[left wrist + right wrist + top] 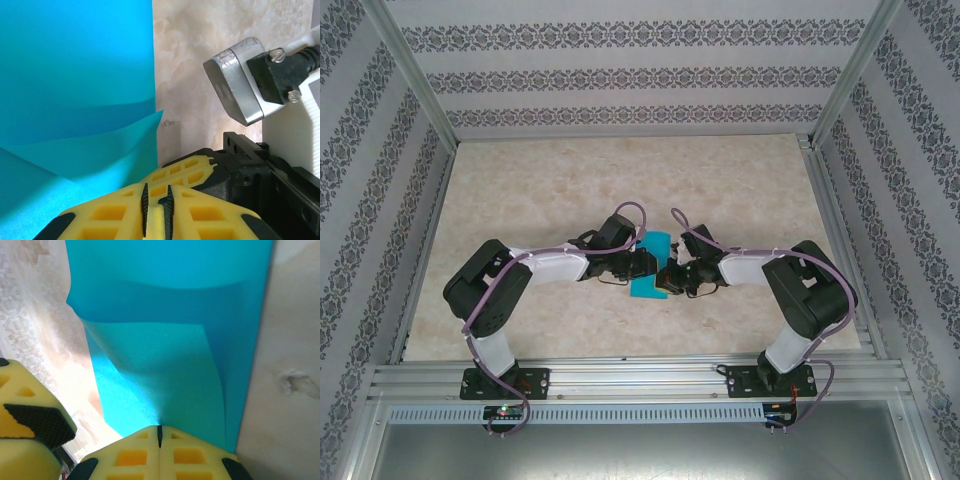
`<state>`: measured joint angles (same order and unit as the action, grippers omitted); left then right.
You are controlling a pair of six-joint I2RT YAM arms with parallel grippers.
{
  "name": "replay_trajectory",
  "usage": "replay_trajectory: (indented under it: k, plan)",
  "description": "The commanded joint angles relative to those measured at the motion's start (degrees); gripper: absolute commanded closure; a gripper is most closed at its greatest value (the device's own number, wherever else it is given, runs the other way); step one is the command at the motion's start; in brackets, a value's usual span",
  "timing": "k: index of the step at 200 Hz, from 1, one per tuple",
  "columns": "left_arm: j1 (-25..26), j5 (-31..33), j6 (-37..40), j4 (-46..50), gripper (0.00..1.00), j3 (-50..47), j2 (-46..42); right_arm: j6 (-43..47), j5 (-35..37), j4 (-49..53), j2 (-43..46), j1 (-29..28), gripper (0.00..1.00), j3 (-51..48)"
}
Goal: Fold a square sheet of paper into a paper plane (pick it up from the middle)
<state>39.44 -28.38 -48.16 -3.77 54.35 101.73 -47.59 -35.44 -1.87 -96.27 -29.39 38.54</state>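
The square sheet of paper (649, 268) is teal-blue, partly folded, and lies on the marble table between the two arms. In the right wrist view the sheet of paper (170, 340) rises in a curved flap. My right gripper (160, 430) is shut on its near edge, the paper pinched at the fingertips. My left gripper (156, 189) sits over the left side of the sheet of paper (75, 75), jaws a narrow slit apart with no paper between them. One yellow finger (192, 167) of the right gripper lies just behind it. Both grippers, left (642, 266) and right (670, 278), meet at the sheet.
The marble tabletop (570, 190) stretches back and to both sides of the arms. An aluminium rail (640, 375) runs along the near edge and patterned walls (640, 75) enclose the table. A silver block (239, 82) on the right arm hangs close above the left gripper.
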Motion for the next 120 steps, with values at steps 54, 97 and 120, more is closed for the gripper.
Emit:
replay_trajectory:
  k: [54, 97, 120]
  plan:
    - [1.4, 0.1, -0.3, 0.0, 0.79, 2.3, 3.9, 1.4, 5.6, 6.7, 0.1, 0.0, 0.98, -2.0]
    - [1.4, 4.3, -1.7, -0.4, 0.8, 0.7, 6.3, 1.1, 5.9, 7.0, -0.3, -0.1, 0.98, -1.8]
    - [1.4, 6.2, -2.4, 0.0, 0.81, -0.1, 7.8, 1.4, 6.2, 7.5, -0.5, -0.3, 0.98, -1.6]
